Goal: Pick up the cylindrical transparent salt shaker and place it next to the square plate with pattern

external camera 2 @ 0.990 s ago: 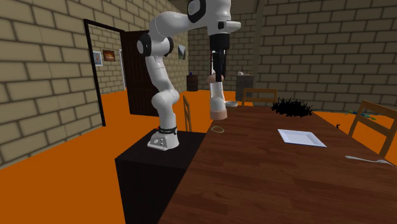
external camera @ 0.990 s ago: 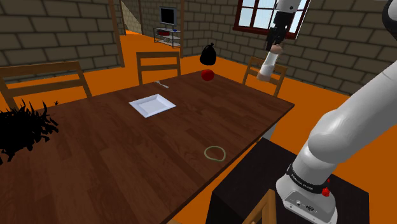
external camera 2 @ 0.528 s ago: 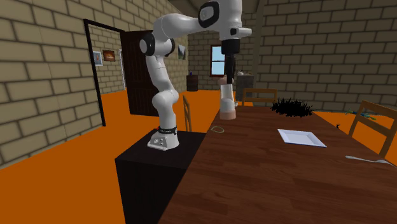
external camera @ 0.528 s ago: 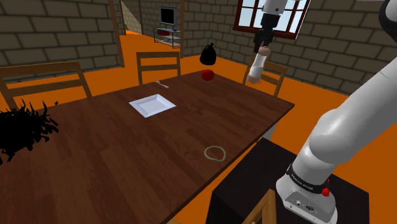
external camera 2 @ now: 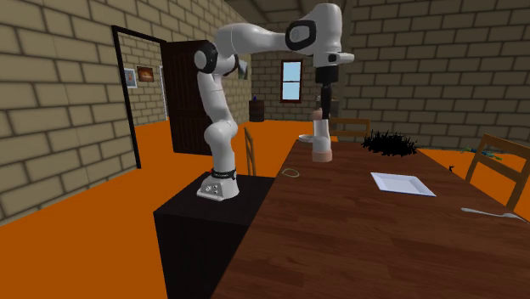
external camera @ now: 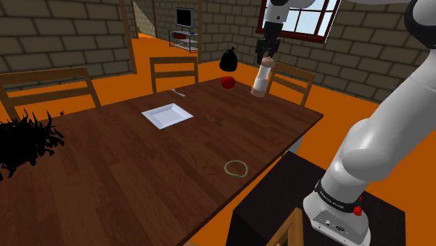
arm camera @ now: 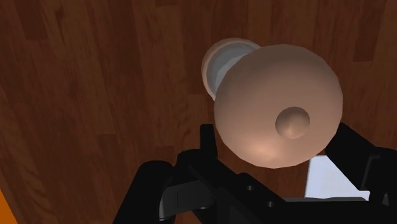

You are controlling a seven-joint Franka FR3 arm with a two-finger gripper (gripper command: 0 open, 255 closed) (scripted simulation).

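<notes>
Noted a thin ring (external camera: 236, 168) on the near desk (external camera: 140, 178). Farther left, saw the white square plate (external camera: 167, 114). Farthest right, found the claw (external camera: 265, 53) clamped on the cap of the pale salt shaker (external camera: 261, 78), hung upright above the desk, well apart from the plate. Judged a slip from that cap-only grip possible, or a topple if let go too high.
</notes>
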